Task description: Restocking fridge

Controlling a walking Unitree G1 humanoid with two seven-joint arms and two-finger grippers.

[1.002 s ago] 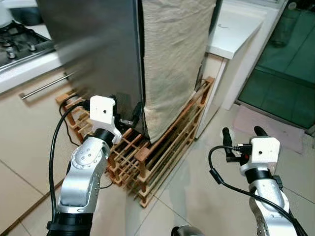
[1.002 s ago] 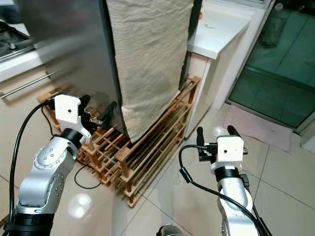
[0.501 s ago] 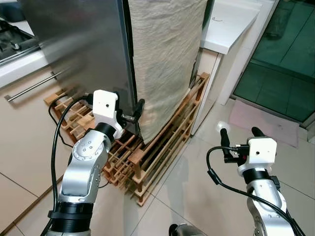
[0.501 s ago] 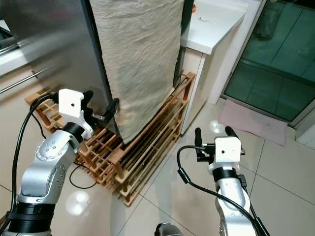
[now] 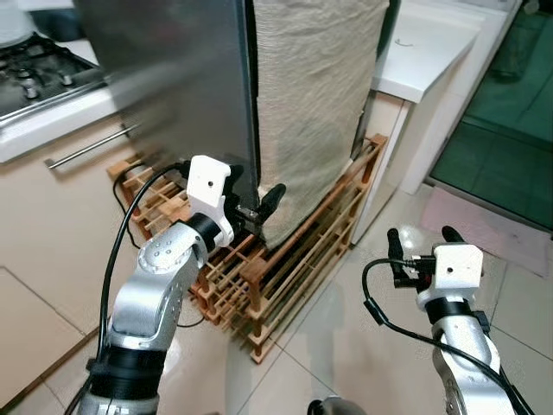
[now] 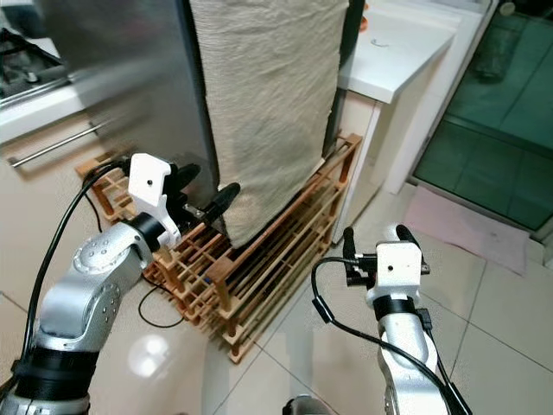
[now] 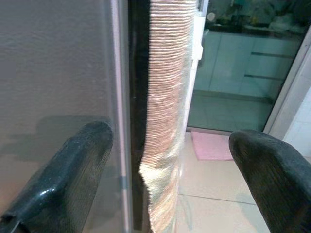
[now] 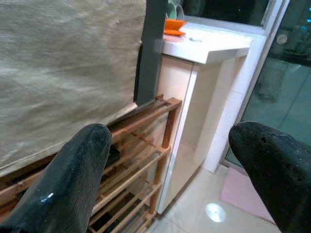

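Before me stands the fridge (image 5: 186, 78), a tall body of brushed grey steel with a dull sheen, its door shut. A wrinkled beige cloth (image 5: 311, 104) hangs down the side of it that faces right, reaching to the base. Between the steel front and the cloth runs a narrow dark seam, plain in my left wrist view. The fridge rests on a low wooden slatted rack (image 5: 294, 251), which juts out past it on the tiled floor (image 6: 510, 294).

My left gripper (image 5: 252, 204) is raised at the fridge's lower corner, its two black fingers spread wide: one lies against the steel front, the other stands out in front of the cloth, so that the corner edge sits between them. They hold nothing; whether either finger presses on the fridge I cannot tell.

My right gripper (image 6: 373, 241) is held high over the floor, well apart from the fridge, fingers also spread wide and empty, pointing toward the rack and the white counter (image 6: 393, 47) beyond.

To my left are a gas hob (image 5: 39, 73) and a pale cabinet front with a metal bar handle (image 5: 91, 147).
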